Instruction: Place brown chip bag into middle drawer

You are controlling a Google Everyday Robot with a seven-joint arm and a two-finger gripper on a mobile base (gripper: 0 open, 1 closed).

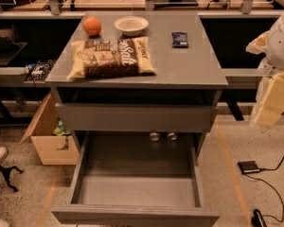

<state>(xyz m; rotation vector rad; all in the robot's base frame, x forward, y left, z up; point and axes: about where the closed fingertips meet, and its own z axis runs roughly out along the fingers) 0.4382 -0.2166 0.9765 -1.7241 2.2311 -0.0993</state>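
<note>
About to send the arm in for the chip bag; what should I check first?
1. The bag lies flat on the cabinet top, nothing on it: ok.
2. The drawer is pulled open: ok.
3. The orange and bowl sit behind the bag, not touching it: ok.
4. The packet lies apart, right of the bag: ok.
5. The gripper is over the bag: not ok; it hangs at the right edge, beside the cabinet.

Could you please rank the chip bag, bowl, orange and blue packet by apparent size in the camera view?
Largest: brown chip bag
white bowl
then orange and dark blue snack packet, about alike.
The end effector is at the right edge.
</note>
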